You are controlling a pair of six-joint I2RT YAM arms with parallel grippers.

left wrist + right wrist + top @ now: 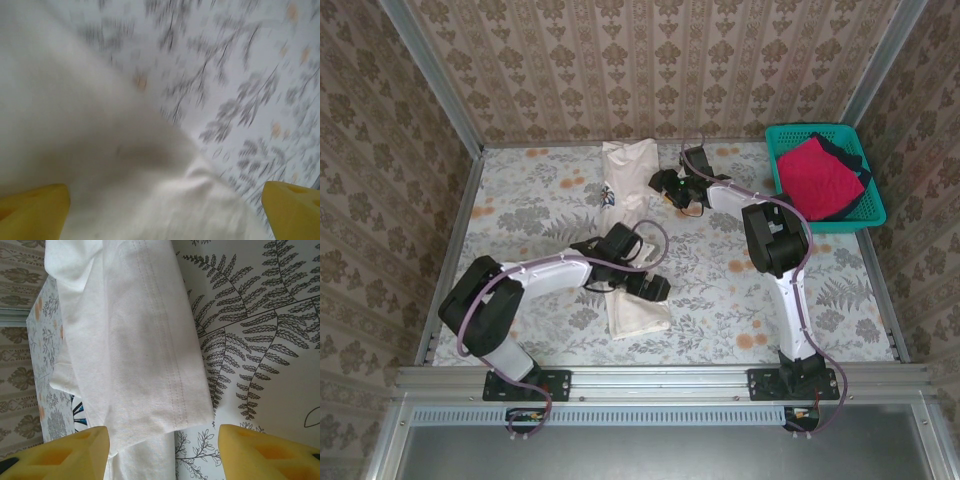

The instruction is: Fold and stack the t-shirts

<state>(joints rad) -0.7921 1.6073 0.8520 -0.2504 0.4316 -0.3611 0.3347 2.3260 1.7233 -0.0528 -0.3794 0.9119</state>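
The left arm (535, 272) is bending out from the lower left of the top frame and reaching toward the centre. Its left claw (655, 288) is pointing down, its fingers (32, 212) apparently spreading wide, though that wrist view is blurred. The right arm (775, 240) is standing at lower right and stretching toward upper centre, its right claw (667, 186) holding its fingers (270, 452) clearly apart.

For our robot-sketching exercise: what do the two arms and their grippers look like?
The left arm and right arm match: white links, bulky black joints, a purplish cable looped alongside, black base plate. The fingers are blocky bright yellow.
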